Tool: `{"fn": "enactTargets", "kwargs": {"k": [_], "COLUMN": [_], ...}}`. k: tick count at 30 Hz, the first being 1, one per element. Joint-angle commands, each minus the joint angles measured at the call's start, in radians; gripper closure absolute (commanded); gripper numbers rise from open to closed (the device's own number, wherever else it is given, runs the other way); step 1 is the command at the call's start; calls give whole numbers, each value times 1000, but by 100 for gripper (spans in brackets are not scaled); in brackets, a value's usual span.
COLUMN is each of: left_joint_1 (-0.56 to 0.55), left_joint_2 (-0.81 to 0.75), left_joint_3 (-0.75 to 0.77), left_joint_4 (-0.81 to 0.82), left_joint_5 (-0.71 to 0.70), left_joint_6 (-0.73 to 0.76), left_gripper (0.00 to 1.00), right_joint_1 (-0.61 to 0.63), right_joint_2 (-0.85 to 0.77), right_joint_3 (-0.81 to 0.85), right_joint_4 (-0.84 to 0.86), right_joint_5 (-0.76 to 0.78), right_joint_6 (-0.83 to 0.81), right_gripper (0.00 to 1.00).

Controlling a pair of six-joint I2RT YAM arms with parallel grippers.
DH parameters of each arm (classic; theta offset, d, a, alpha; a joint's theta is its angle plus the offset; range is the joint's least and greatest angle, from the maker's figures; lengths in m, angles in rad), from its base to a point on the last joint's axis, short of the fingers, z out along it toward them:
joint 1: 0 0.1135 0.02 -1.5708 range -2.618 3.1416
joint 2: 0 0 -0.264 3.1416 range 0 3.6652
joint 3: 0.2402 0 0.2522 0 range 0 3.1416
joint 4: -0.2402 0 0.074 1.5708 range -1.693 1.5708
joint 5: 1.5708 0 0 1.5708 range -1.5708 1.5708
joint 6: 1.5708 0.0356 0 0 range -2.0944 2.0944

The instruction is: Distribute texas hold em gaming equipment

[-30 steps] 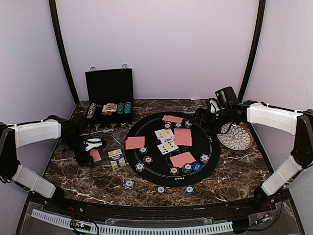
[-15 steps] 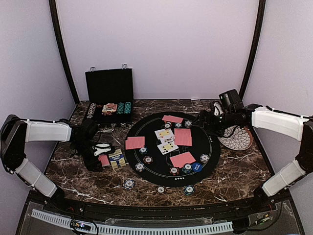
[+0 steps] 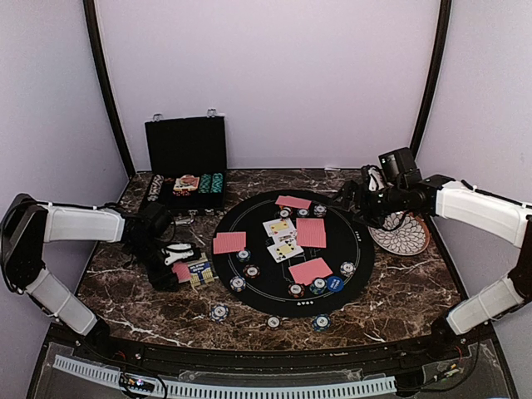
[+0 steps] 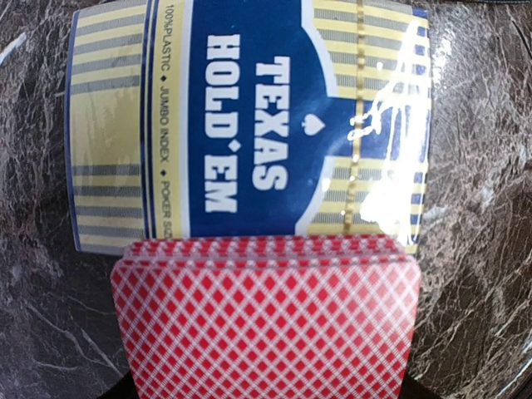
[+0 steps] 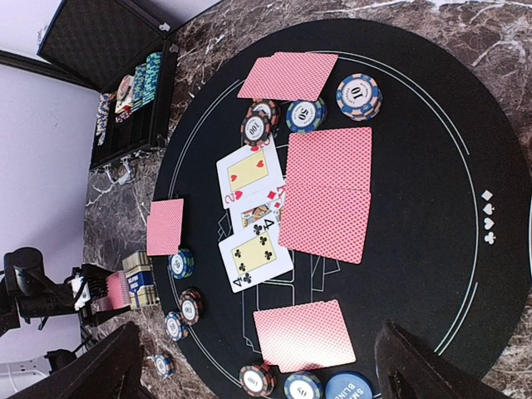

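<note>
My left gripper (image 3: 176,268) is shut on a stack of red-backed playing cards (image 4: 266,320), held low beside the blue and yellow Texas Hold'em card box (image 4: 249,125) at the mat's left; its fingers are hidden under the stack. Over the round black mat's (image 3: 366,258) far right side, my right gripper (image 5: 266,374) hangs open and empty. On the mat lie face-down red cards (image 3: 311,232), three face-up cards (image 5: 253,208), striped chips (image 5: 299,115) and a blue marker disc (image 3: 334,283). Three more chips (image 3: 219,312) lie on the marble in front of the mat.
A black hinged case (image 3: 186,145) stands open at the back left with chips in its tray. The round white patterned plate (image 3: 407,237) sits right of the mat, under my right arm. The marble table's near edge (image 3: 266,353) runs in front.
My left gripper has carried the red card stack rightward, up against the card box. My right arm has drawn back slightly toward the right.
</note>
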Motion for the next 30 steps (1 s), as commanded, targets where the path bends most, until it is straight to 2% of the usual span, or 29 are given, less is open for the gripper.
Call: {"fn": "enactTargets", "kwargs": {"k": [1,2,5,16,20,23,25,26,27,28,30], "left_joint_1": [-6,-4,11,28,25,23,23,23,23,23,23], "left_joint_2": [14,3,-16,-36,-16,-3,1,2,5,6,4], "left_joint_3": [-79,-83,-103,-111,-76,-59,-53,-51,-49,-47,-45], "left_joint_4": [-30,-38,-47,-78,-112,-134,-148,-153,-163,-167,-174], "left_joint_5": [-79,-84,-91,-142,-91,-65,-59,-56,-54,-54,-57], "left_joint_6": [27,32,38,67,57,63,70,73,76,77,80], "left_gripper": [64,69,75,68,47,41,29,11,6,3,1], "right_joint_1": [6,6,6,7,7,7,7,7,7,7,7], "right_joint_2": [-31,-31,-31,-39,-39,-41,-44,-44,-45,-44,-46], "right_joint_3": [3,1,-6,-14,-25,-21,-19,-19,-20,-19,-19], "right_joint_4": [1,1,2,15,26,28,28,28,28,28,30], "right_joint_5": [14,13,6,-8,-11,-11,-11,-10,-10,-11,-11], "right_joint_6": [7,8,9,16,21,24,24,23,24,23,25], "right_gripper": [1,1,2,2,2,2,1,2,2,2,2]}}
